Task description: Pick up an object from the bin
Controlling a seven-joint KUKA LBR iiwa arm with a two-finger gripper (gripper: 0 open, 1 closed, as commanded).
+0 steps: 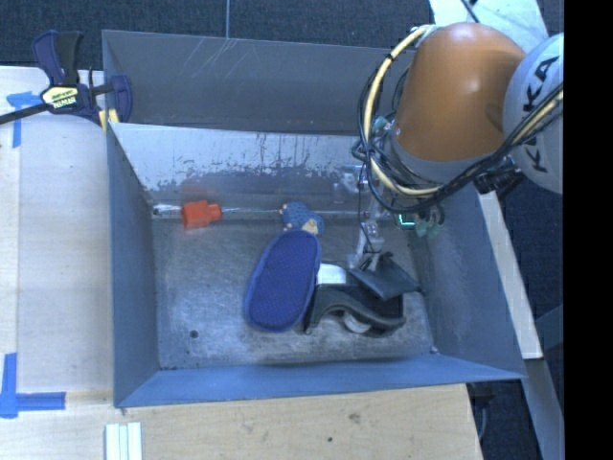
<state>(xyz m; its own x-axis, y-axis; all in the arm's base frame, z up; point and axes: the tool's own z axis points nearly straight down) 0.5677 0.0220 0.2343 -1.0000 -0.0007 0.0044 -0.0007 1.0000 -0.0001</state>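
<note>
1. Grey metal bin [287, 379]: the strip of floor along its near wall is bare.
2. Black curved thing [369, 314], on the right of the floor and nearer than the middle, touches a blue oval pad [283, 281] on its left. Judged stiff, light and smooth, so liable to slip. The best hold looks to be across its narrow curved arm, not its broad body.
3. Gripper [370, 255] hangs at that black thing's far end. Whether the jaws are released or clenched cannot be told.
4. Orange block [201, 214] and a small blue-and-yellow thing [300, 218] lie well apart at the foot of the far wall.
5. Obscured: the black thing's far end merges with the gripper. A white piece [331, 276] between it and the pad cannot be identified.
</note>
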